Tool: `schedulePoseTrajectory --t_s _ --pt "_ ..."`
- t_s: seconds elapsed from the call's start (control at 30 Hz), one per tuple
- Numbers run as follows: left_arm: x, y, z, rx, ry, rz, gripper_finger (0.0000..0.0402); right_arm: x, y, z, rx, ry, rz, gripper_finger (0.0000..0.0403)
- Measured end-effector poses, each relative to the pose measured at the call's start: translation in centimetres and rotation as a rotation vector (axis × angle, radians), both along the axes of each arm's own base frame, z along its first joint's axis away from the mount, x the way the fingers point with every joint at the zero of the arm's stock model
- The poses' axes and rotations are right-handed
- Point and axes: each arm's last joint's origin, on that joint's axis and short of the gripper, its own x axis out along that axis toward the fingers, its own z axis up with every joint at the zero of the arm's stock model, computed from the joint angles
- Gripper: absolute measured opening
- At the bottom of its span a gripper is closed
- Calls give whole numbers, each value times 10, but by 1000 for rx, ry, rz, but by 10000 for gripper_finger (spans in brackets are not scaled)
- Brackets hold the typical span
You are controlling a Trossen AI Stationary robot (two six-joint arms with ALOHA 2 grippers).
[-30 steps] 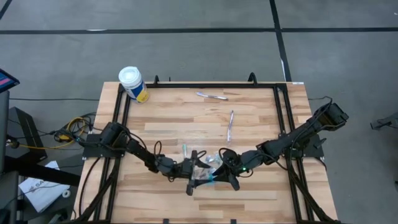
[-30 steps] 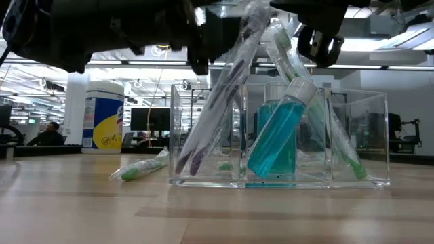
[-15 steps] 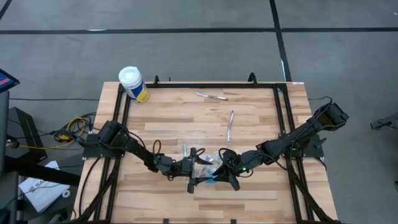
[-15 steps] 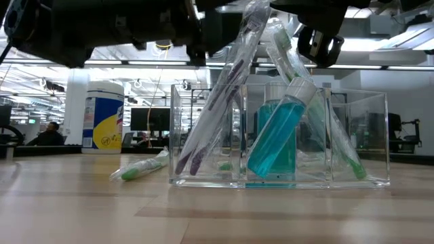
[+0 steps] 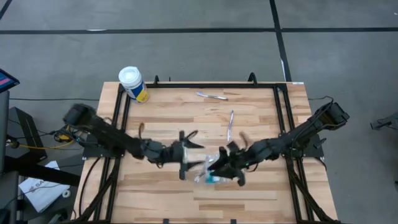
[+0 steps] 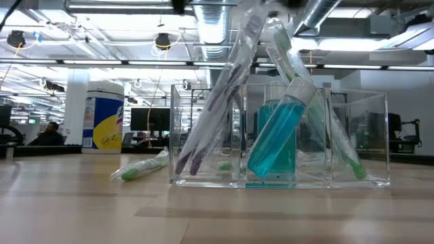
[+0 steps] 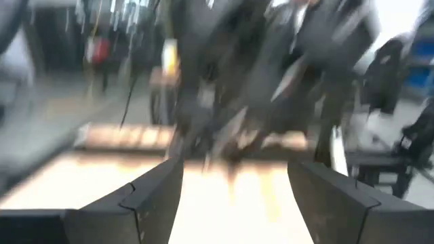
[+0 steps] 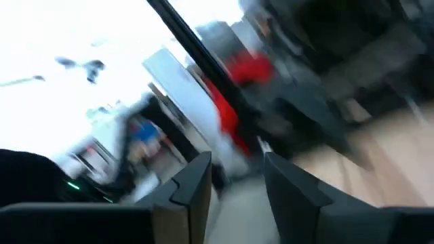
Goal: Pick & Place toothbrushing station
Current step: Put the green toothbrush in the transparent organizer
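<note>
The toothbrushing station is a clear plastic holder standing on its base on the wooden table, near the middle front in the high view. A wrapped purple toothbrush, a teal tube and a green toothbrush lean inside it. My left gripper is open, raised just left of the station. My right gripper is part open, raised above it. Neither touches it. Both wrist views are blurred; the left wrist view shows the left gripper wide open, the right wrist view shows the right gripper with a gap and nothing in it.
A white-capped canister with a yellow label stands at the far left corner. Two wrapped toothbrushes lie on the far half of the table. A green wrapped toothbrush lies left of the station. Black frame rails run along the table's sides.
Both grippers have risen from just above the station, the left also moving toward the table's far edge. They have left the low view. The station and its contents stay where they were.
</note>
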Motion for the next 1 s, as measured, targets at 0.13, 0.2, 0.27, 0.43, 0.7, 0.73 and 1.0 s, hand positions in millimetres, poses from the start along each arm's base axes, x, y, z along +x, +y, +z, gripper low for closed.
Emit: schedulePoseTrajectory --t_s 0.13,0.2,0.27,0.43,0.7,0.73,1.0 --pt "-35 25 22 -235 169 75 260 -5 -11 46 -28 -199 -37 127" --pt "-53 34 30 -378 203 140 260 -9 -18 69 -71 -243 -67 127" --pt "-71 41 32 -496 258 211 260 -14 -27 94 -124 -277 -104 127" --pt "-99 51 26 -686 367 370 254 -36 -44 152 -295 -273 -159 127" --pt "-93 57 7 -773 469 471 238 -60 -60 195 -503 -50 -301 127" --pt "-90 57 4 -771 487 478 239 -62 -61 195 -519 -15 -321 127" --pt "-64 78 -33 -883 703 548 265 -63 -74 193 -492 110 -444 127"
